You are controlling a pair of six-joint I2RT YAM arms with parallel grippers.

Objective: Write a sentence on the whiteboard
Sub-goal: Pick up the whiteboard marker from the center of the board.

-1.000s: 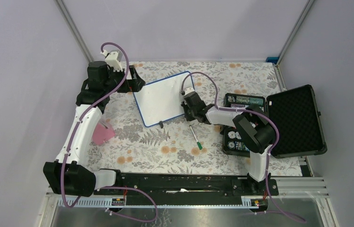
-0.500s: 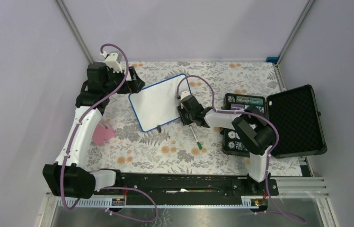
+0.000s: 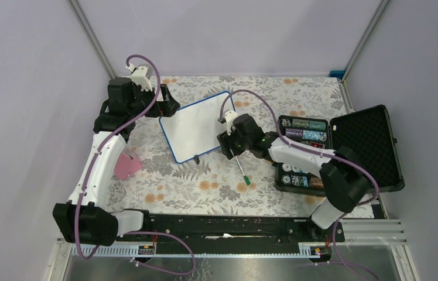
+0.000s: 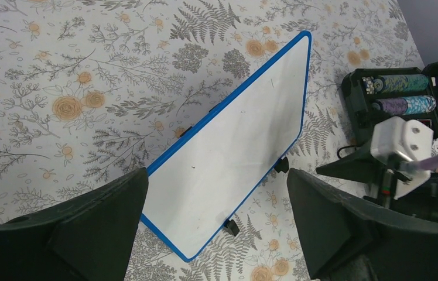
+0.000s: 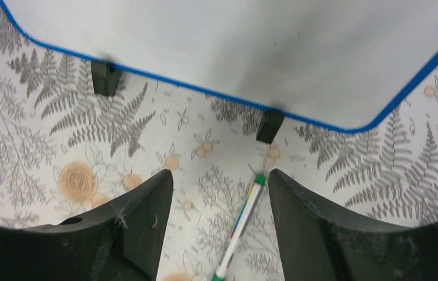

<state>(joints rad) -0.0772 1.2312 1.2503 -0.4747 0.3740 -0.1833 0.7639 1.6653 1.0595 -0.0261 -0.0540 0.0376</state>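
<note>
The whiteboard (image 3: 196,129) lies face up and a bit askew on the flowered tablecloth (image 3: 170,187), between the two arms and to the left of the open black case (image 3: 369,146). I can't see a single word on it, so I'd say the writing hasn't begun and the job in hand is picking up the marker (image 5: 243,219). The marker lies on the cloth just off the board's near edge, close to one of its little black feet (image 5: 269,126). The right gripper (image 5: 219,178) hangs right over it with fingers released and nothing in them, one on each side of the barrel. To do this well, I'd bring it straight down and close across the barrel around its middle, leaving the writing end free. It should also stay clear of that foot and the blue rim, because a nudge would likely send the board sliding. I can't tell from here whether the cap is on, and that needs settling before the tip meets the board. The left gripper (image 4: 216,172) hovers over the board's far left corner, spread wide and empty; it looks well placed to steady the frame once writing starts.
</note>
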